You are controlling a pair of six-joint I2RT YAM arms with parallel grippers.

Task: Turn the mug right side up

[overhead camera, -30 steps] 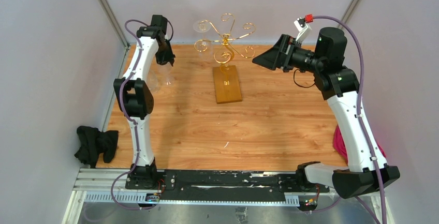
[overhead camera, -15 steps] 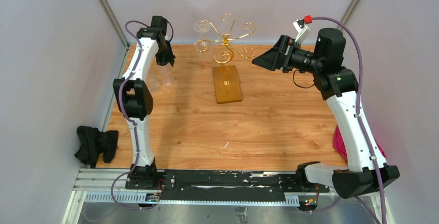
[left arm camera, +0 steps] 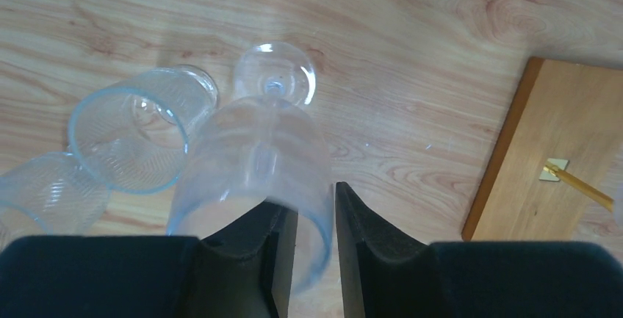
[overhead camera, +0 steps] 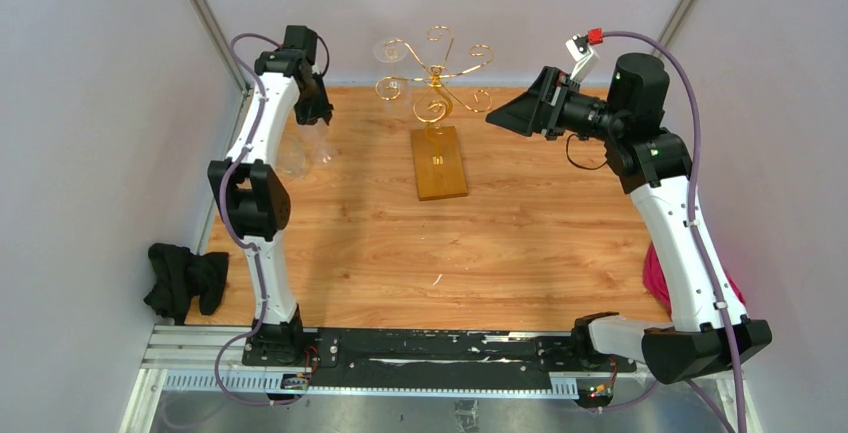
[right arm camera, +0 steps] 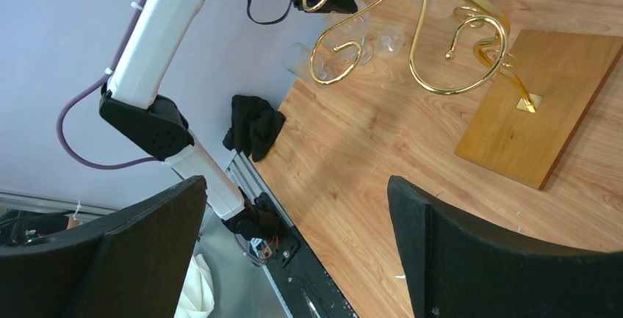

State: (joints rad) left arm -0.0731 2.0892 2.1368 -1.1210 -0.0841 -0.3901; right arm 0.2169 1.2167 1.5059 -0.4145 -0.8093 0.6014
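No opaque mug shows; the object between my left fingers is a clear stemmed glass (left arm camera: 257,149), also in the top view (overhead camera: 318,143), at the table's far left. It stands foot down, its round foot (left arm camera: 274,76) farther from the camera and its open rim nearest the camera. My left gripper (left arm camera: 316,193) comes from above, parted around the rim wall, one finger inside and one outside; it also shows in the top view (overhead camera: 312,113). I cannot tell whether the foot touches the table. My right gripper (right arm camera: 295,186) is wide open and empty, held high at the far right (overhead camera: 515,113).
Two clear ribbed tumblers (left arm camera: 136,134) (left arm camera: 44,193) stand just left of the stemmed glass. A gold wire rack (overhead camera: 437,83) on a wooden base (overhead camera: 439,161) stands at the back centre with one glass hanging on it. A black cloth (overhead camera: 182,278) lies off the table's left edge.
My left arm has shifted a little left and back, the wrist rising slightly with the fingers opening around the glass. The right arm has not moved.
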